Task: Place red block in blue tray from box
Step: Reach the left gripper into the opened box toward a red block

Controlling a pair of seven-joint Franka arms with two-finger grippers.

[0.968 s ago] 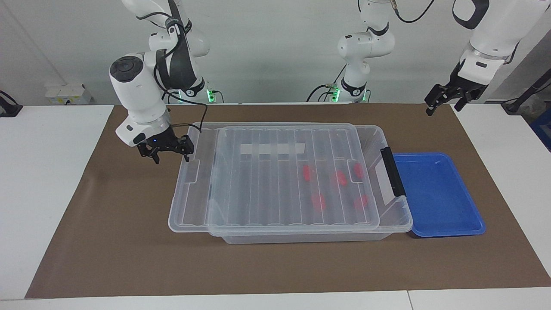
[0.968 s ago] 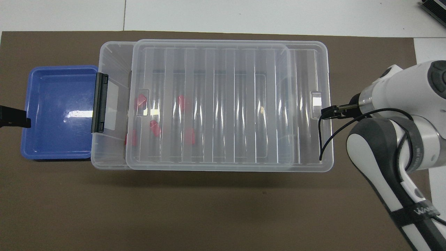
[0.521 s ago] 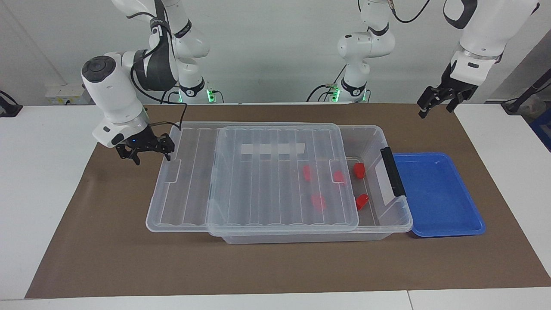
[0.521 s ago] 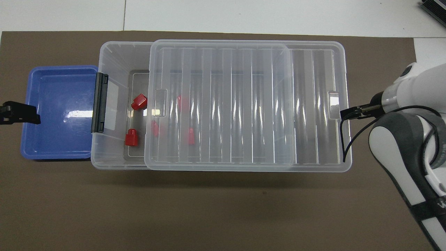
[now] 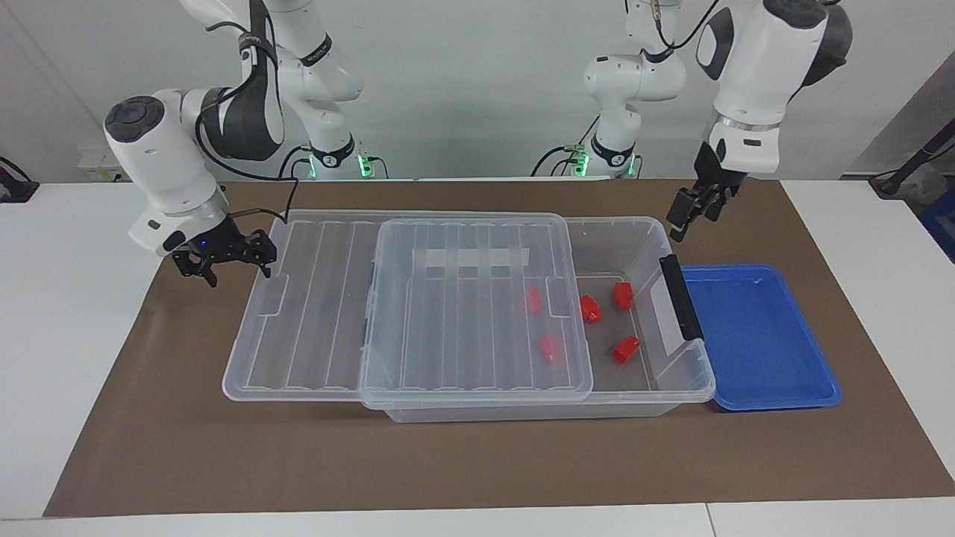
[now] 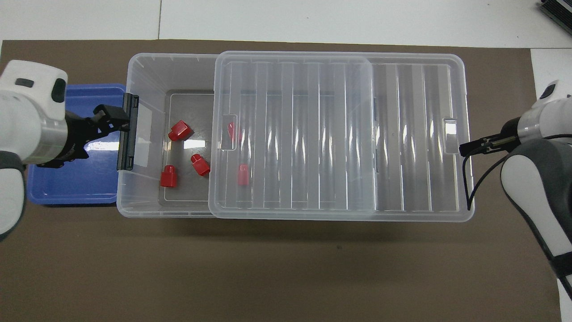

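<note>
Brown mat (image 5: 448,462) over a white table (image 5: 74,335), pale wall at the robots' end. On the mat, the box (image 5: 642,224), with its ribbed lid (image 5: 462,321) slid toward the right arm's end of the table and overhanging that end, leaving the end by the dark handle (image 5: 680,297) uncovered. Inside, five red blocks alike: three in the uncovered part, namely a red block (image 5: 621,295) nearest the robots, another (image 5: 590,308) at the lid's edge, a third (image 5: 625,349) farthest from the robots; two more (image 5: 533,300) (image 5: 551,349) seen through the lid. Blue tray (image 5: 761,335) empty, right against the box's handle end. Right gripper (image 5: 231,257) with jaws apart, low at the overhanging end of the lid; contact with it not certain. Left gripper (image 5: 683,212) spread and holding nothing, up in the air over the box's handle end. Likely step in hand: making room, then reaching in for a block. Possible trouble: with so much overhang, lid liable to tip off the rim if dragged farther or let go carelessly; opening fairly narrow, so a descending wrist apt to knock the handle or the lid's edge; block beside the lid's edge hard to straddle, easily nudged underneath; small chunky piece prone to squirting out of an off-centre pinch and missing the tray.
</note>
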